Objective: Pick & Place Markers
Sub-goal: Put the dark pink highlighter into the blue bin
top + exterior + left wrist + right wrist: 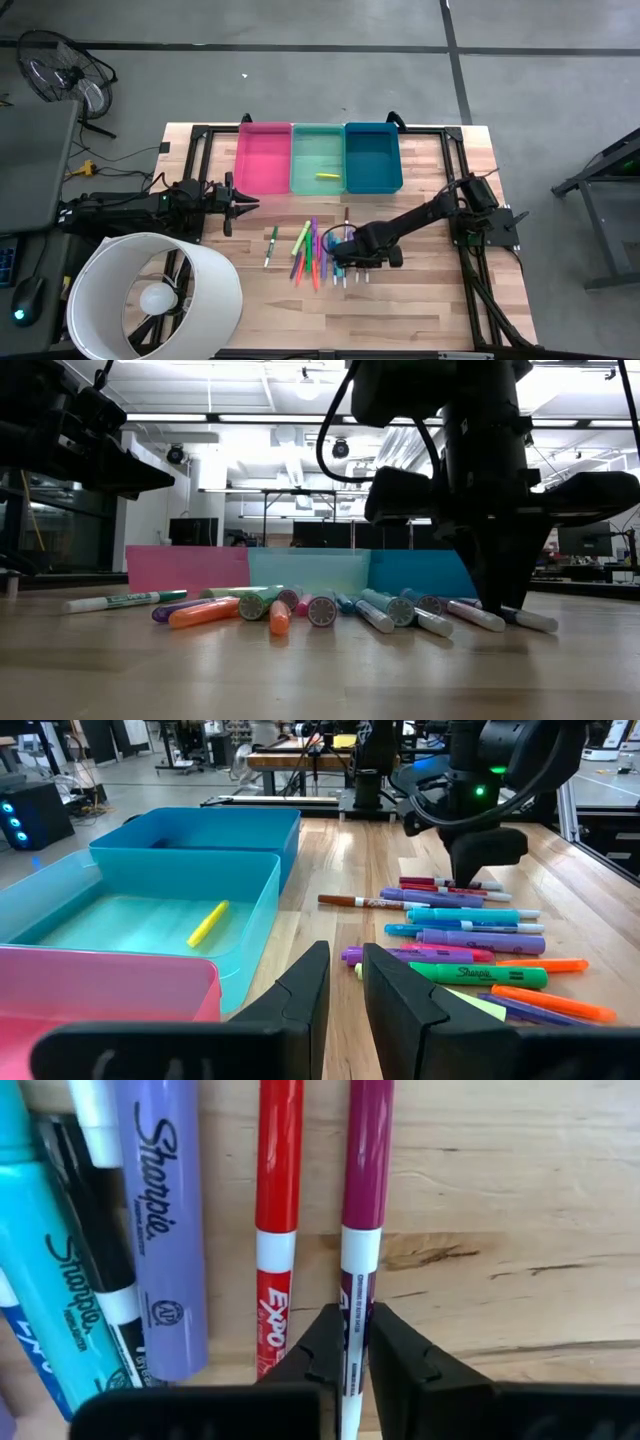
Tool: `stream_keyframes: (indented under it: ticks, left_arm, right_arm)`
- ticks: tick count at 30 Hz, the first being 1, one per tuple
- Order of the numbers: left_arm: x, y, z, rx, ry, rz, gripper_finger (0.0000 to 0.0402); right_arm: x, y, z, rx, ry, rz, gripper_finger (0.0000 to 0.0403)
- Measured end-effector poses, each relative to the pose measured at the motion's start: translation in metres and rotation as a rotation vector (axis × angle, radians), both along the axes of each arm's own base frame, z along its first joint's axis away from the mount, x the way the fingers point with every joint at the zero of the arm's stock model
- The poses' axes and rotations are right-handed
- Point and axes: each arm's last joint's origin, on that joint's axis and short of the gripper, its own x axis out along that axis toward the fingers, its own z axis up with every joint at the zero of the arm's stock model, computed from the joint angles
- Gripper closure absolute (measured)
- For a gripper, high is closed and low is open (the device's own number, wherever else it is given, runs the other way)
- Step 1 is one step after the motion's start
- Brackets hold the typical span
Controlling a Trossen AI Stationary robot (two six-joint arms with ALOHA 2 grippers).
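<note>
Several markers [312, 250] in mixed colours lie side by side on the wooden table, in front of a pink bin [263, 157], a green bin [317, 155] and a blue bin [372, 157]. A yellow marker [327, 176] lies in the green bin. At the right end of the row, my right gripper [347, 1330] points down, shut on a white marker with a magenta cap [365, 1170]. Beside that one lies a red marker [277, 1190]. My left gripper [345, 985] waits level at the table's left edge, its fingers close together with nothing between them. My right gripper pinches the white barrel [356, 1285] of the magenta-capped marker between its two fingers, just behind the cap. The fingers come from above, pointing down, and lie across the marker. The marker lies flat on the table.
A lone green-and-white marker [271, 245] lies left of the row. A large white round shade [155, 295] covers the table's near left corner. Black frame rails [460, 170] run along the table's sides and back. Bare wood lies in front of the markers.
</note>
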Motion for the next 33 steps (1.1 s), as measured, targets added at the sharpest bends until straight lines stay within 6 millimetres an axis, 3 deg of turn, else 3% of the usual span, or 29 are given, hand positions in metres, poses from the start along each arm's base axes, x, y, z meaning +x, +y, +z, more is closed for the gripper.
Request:
stream_keyframes:
  ticks: [14,21,27,33]
  left_arm:
    - [0.000,0.000,0.000,0.000,0.000,0.000,0.0340]
    - [0.000,0.000,0.000,0.000,-0.001,0.000,0.0340]
    - [0.000,0.000,0.000,0.000,-0.001,0.000,0.0340]
    - [0.000,0.000,0.000,0.000,0.000,0.000,0.0340]
  right_arm:
    - [-0.002,-0.009,0.005,0.022,0.024,0.102,0.0383]
    - [-0.007,-0.023,0.016,-0.087,0.027,0.102,0.0384]
    - [-0.012,-0.036,0.035,-0.111,0.009,0.142,0.0387]
    - [-0.020,-0.065,0.067,-0.184,-0.040,0.200,0.0387]
